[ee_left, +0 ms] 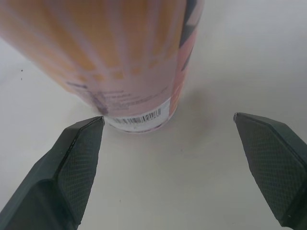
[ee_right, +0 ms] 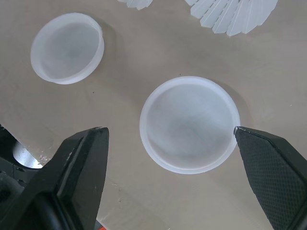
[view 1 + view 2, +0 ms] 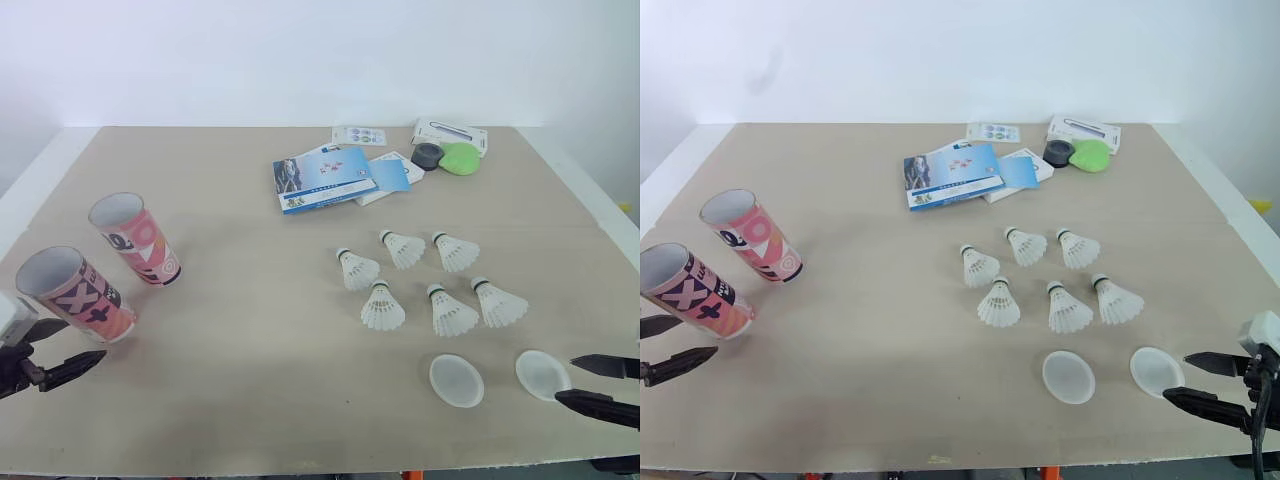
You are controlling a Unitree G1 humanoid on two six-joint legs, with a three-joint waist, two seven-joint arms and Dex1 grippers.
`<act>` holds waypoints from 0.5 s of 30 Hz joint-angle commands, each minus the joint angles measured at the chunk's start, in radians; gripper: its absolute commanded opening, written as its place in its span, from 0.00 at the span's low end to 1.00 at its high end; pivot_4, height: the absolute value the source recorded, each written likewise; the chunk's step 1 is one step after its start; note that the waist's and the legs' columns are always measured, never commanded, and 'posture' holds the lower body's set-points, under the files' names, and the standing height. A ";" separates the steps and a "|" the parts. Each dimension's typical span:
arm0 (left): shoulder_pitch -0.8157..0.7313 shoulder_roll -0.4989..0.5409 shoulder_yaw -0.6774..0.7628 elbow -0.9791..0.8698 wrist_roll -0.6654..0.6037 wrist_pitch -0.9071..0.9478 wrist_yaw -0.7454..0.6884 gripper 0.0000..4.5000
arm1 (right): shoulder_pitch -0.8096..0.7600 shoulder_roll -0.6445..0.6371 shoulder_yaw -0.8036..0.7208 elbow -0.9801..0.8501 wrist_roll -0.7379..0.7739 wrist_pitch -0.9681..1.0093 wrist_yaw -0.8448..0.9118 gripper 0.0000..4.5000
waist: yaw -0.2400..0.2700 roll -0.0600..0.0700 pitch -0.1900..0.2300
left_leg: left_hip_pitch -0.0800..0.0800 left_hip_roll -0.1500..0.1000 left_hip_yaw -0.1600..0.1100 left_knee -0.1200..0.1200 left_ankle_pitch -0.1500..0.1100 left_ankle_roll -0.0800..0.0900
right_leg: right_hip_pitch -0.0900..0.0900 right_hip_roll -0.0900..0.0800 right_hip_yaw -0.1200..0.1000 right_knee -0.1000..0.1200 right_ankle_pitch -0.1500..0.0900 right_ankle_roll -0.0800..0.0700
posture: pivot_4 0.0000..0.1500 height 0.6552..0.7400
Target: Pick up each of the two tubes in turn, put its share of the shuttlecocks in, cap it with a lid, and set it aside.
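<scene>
1. Left gripper [image 3: 86, 338]: jaws wide and empty, low at the table's [image 3: 250, 420] 8 o'clock. The base of the near tube [image 3: 75, 293] sits just ahead between the fingers, untouched. I read that as lined up for the first pick. A grip that low may tip the tube, so go higher on the body.
2. Right gripper [image 3: 1176, 377]: also wide and empty, at 4 o'clock. It straddles the right lid [image 3: 542, 375], which lies flat with its rim up. It looks staged for capping, so leave it parked until a tube is filled.
3. Left lid [image 3: 456, 380]: at the right lid's 9 o'clock, near it but apart. That leaves room to take one lid without nudging the other.
4. Shuttlecocks [image 3: 383, 308]: six in two rows of three, at 12 o'clock from the lids. None touches another, so each can be pinched singly. My count gives three per tube.
5. Far tube [image 3: 135, 240]: at 1 o'clock from the near tube, close but apart. Both tubes stand open end up, ready to load, with nothing poking out of either mouth. The task looks unstarted.
6. Leaflets [image 3: 320, 178] and a box [image 3: 450, 133]: at the table's 12 to 1 o'clock, well clear of the work. Ignore them.
</scene>
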 commanded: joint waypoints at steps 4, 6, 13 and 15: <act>0.036 -0.022 0.074 -0.028 0.001 -0.021 0.012 1.00 | -0.026 -0.016 -0.042 -0.039 0.047 0.001 0.041 0.99 | 0.000 0.000 0.000 | 0.000 0.000 0.000 0.000 0.000 0.000 | 0.000 0.000 0.000 0.000 0.000 0.000 | 1.00 1.00; 0.046 -0.075 0.106 -0.038 -0.018 -0.043 0.032 1.00 | -0.074 -0.021 -0.048 -0.137 0.120 0.048 0.042 0.99 | -0.004 0.001 0.000 | 0.001 0.001 0.003 0.000 0.000 0.000 | -0.001 0.000 0.002 0.000 0.000 0.000 | 1.00 1.00; 0.063 -0.297 0.116 -0.037 -0.054 -0.184 0.109 1.00 | -0.433 0.025 0.159 -0.432 0.409 0.200 -0.119 0.99 | -0.002 -0.003 -0.002 | 0.005 0.005 0.005 0.001 0.000 0.000 | 0.001 0.005 0.005 0.002 0.002 0.000 | 1.00 1.00; 0.066 -0.353 0.098 -0.049 -0.047 -0.225 0.143 1.00 | -0.536 0.061 0.255 -0.471 0.422 0.202 -0.177 0.99 | 0.003 -0.007 -0.004 | 0.003 0.007 0.004 0.002 0.000 0.000 | 0.001 0.006 0.004 0.002 0.002 0.000 | 1.00 1.00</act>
